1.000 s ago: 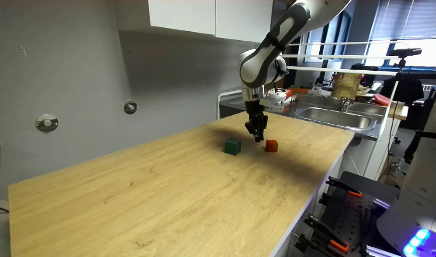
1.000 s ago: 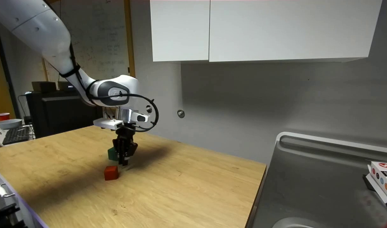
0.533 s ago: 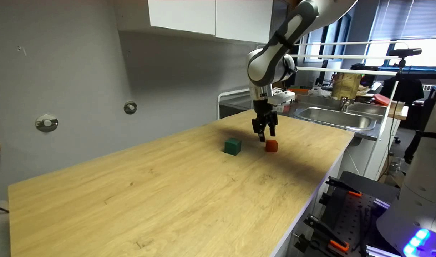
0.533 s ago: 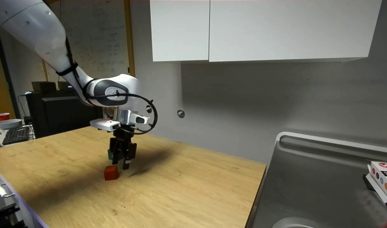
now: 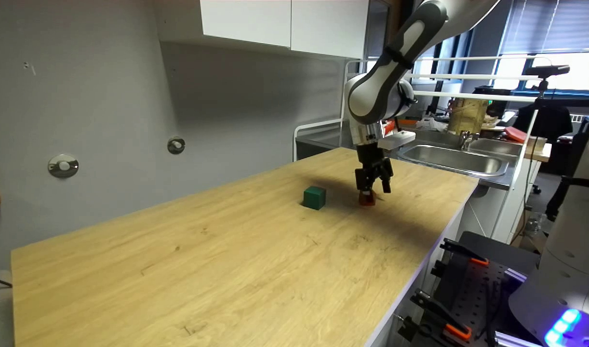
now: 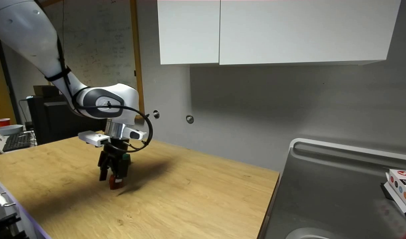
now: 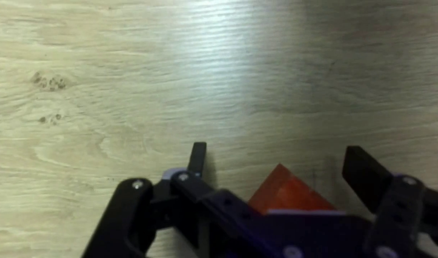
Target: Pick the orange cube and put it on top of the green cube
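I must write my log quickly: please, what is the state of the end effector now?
End effector: open, holding nothing; the wrist view shows the orange cube between its parted jaws.

A white-and-gray robot arm (image 5: 386, 82) arches over a wood-grain table (image 5: 203, 270), seen in an exterior view, its black pincer (image 5: 376, 191) spread at the orange cube (image 5: 367, 201). One finger (image 5: 361, 179) hides some of the cube's upper part while its mate hangs just to the right; whether either touches cannot be told. The green cube (image 5: 314, 198) sits on the table at left, apart from the pincer. White cabinets (image 5: 246, 21) hang above, two round metal fittings (image 5: 63, 166) mark the gray wall (image 5: 106, 106), and a steel sink (image 5: 458, 160) lies beyond the table's far end. A blue light (image 5: 563, 327) glows on the white base (image 5: 559, 284) at lower right.
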